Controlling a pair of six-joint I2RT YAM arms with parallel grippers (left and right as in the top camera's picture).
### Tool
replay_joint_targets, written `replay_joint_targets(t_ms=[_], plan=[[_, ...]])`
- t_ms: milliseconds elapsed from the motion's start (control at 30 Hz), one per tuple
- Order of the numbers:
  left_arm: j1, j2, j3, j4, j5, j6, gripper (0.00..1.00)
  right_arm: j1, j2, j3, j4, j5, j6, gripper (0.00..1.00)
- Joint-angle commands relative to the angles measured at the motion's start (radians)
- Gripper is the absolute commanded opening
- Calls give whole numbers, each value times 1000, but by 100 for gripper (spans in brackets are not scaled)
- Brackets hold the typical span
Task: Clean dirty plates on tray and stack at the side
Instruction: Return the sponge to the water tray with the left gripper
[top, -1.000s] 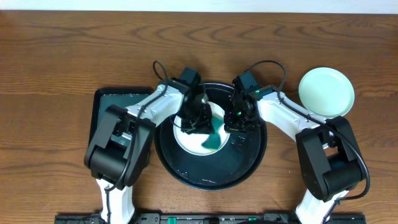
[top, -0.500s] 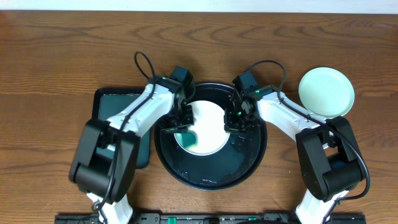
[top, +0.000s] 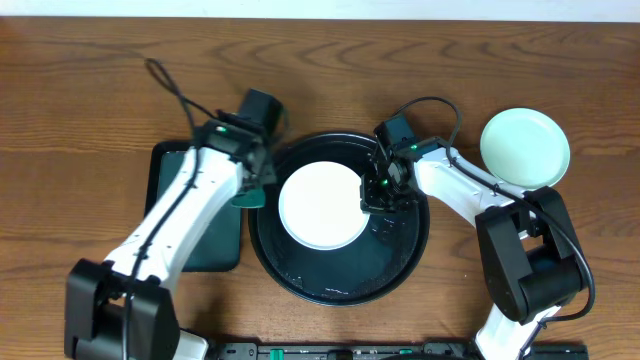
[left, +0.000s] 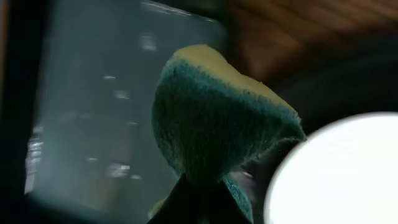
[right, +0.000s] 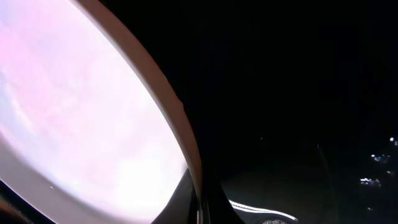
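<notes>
A white plate (top: 320, 205) lies in the large round black tray (top: 330, 292); it looks free of smears. My right gripper (top: 373, 195) is shut on the plate's right rim, and in the right wrist view the jaws (right: 200, 196) pinch the rim of the plate (right: 74, 106). My left gripper (top: 250, 185) is shut on a green sponge (top: 249, 196) over the tray's left rim, just off the plate. The left wrist view shows the sponge (left: 211, 130) in the jaws (left: 199, 202), with the plate (left: 342, 174) at the right. A mint plate (top: 524, 147) lies on the wood at the right.
A dark-green rectangular tray (top: 205, 250) lies left of the round tray, partly under my left arm. Bare wood tabletop (top: 100, 80) runs along the back and both sides. I cannot tell whether another plate lies under the mint one.
My left gripper has drawn the sponge left off the white plate to the tray's left rim. The sponge is gone from the plate. The right gripper has held still.
</notes>
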Motion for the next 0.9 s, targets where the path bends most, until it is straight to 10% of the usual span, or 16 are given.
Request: replay_joint_targets(t_ms=[0, 367, 533, 867], plan=[[77, 14, 18, -15, -64, -15, 7, 7, 29, -20, -5, 92, -16, 1], [282, 171, 4, -22, 84, 43, 9, 7, 29, -20, -4, 92, -16, 1], [277, 239, 4, -22, 118, 68, 63, 7, 29, -20, 2, 91, -16, 1], [235, 40, 5, -37, 200, 82, 65, 7, 29, -18, 14, 65, -39, 1]])
